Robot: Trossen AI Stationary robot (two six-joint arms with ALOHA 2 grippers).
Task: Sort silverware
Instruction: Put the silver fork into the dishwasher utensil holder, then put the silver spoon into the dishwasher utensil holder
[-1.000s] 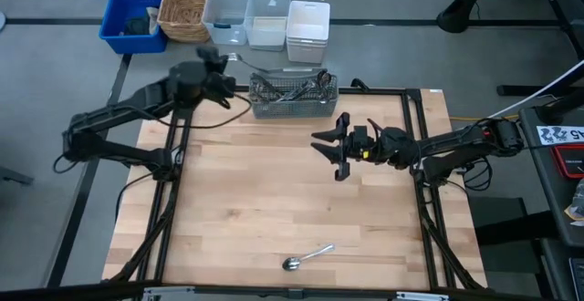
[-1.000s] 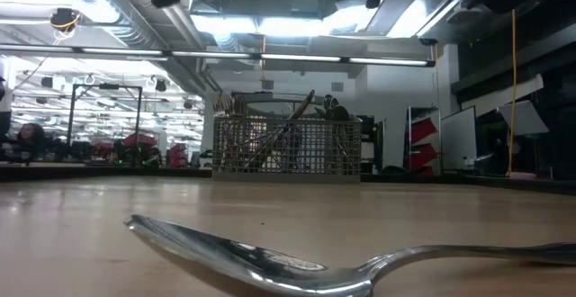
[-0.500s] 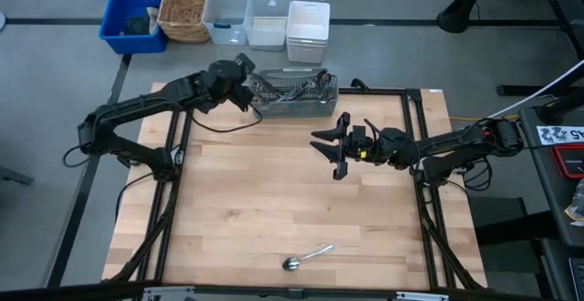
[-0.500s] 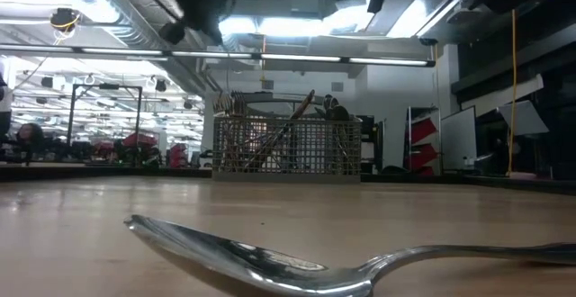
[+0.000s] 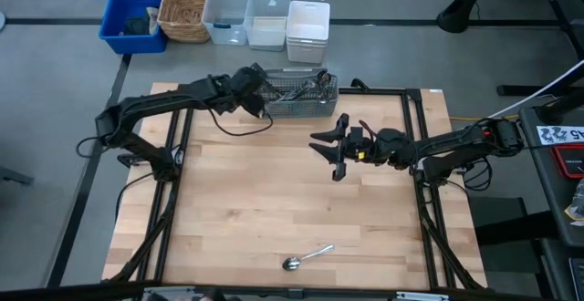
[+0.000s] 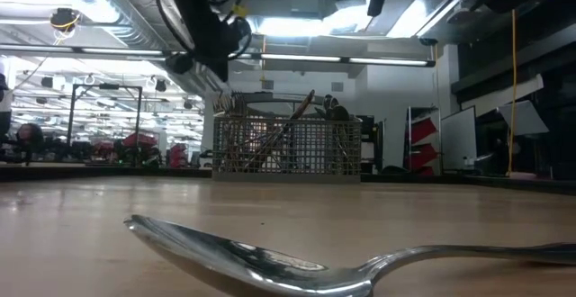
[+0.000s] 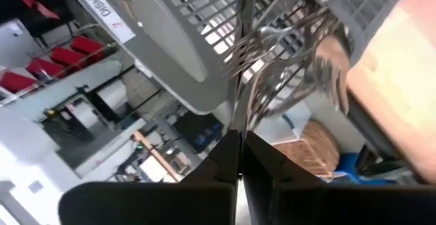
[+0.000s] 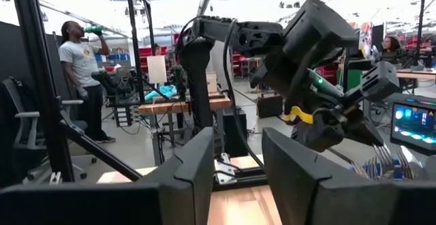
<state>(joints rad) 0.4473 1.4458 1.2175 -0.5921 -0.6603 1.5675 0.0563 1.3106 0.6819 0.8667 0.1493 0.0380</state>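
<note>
the left end effector (image 5: 262,100), fingers pressed together with nothing between them, hangs at the mesh basket's (image 5: 294,98) near corner, where some silverware (image 7: 286,44) stands; it should open before dipping in, probably onto one handle. the right end effector (image 5: 331,147) waits spread, empty, mid-counter (image 5: 237,201). one spoon (image 5: 307,257) lies near the front edge.

Grey floor (image 5: 383,55); ceiling strip lights (image 6: 297,60); storage bins (image 5: 219,14) behind wooden table (image 5: 274,201).

The spoon (image 6: 297,265) runs past the low view's right edge, and the basket's (image 5: 294,96) packed silverware (image 7: 286,54) blurs together
</note>
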